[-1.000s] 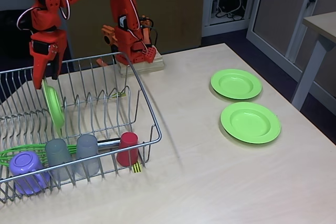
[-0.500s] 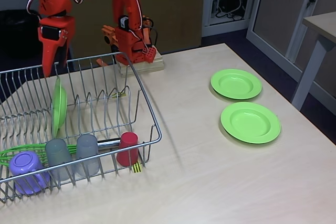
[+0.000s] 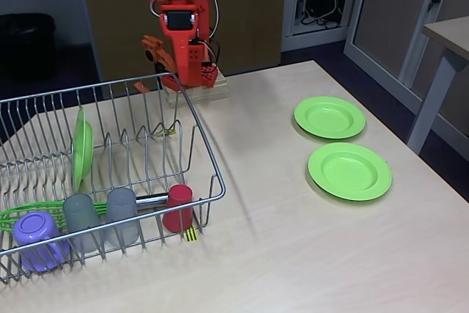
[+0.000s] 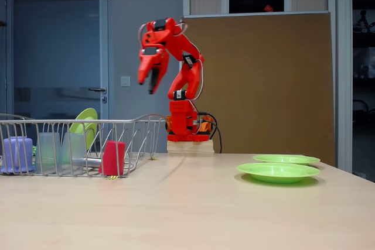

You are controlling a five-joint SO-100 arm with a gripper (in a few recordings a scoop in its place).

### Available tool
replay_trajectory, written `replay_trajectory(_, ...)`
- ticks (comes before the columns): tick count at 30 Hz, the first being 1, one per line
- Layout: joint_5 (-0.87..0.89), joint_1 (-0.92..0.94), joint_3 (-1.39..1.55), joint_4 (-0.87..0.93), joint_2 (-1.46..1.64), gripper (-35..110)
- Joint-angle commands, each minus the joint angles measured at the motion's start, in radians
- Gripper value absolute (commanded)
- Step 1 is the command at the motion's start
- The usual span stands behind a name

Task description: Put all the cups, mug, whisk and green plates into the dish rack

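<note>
Two lime-green plates (image 3: 330, 116) (image 3: 349, 171) lie flat on the pale tabletop (image 3: 293, 254), well apart from the wire dish rack (image 3: 198, 144). I judge them light, stiff, slick plastic, so I would pinch a raised rim edge. My red claw (image 4: 153, 80) hangs high above the rack, holding nothing, fingers slightly spread.

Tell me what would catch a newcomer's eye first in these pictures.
Probably the bright red robot arm rearing up at the table's far edge, its gripper raised in the air. Next, the two lime-green plates lying flat on the table's right side, and the wire dish rack on the left holding a third plate on edge.
</note>
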Motion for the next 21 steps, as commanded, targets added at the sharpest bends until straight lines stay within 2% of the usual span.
replay_trajectory(1,0.12,-0.295,0.072,-0.11,0.035,23)
replay_trajectory(6,0.17,-0.581,0.172,-0.36,-0.098,31)
replay_trajectory(11,0.209,-0.744,0.181,-0.571,-0.311,37)
replay_trajectory(21,0.204,-0.805,0.112,-0.862,-0.698,40)
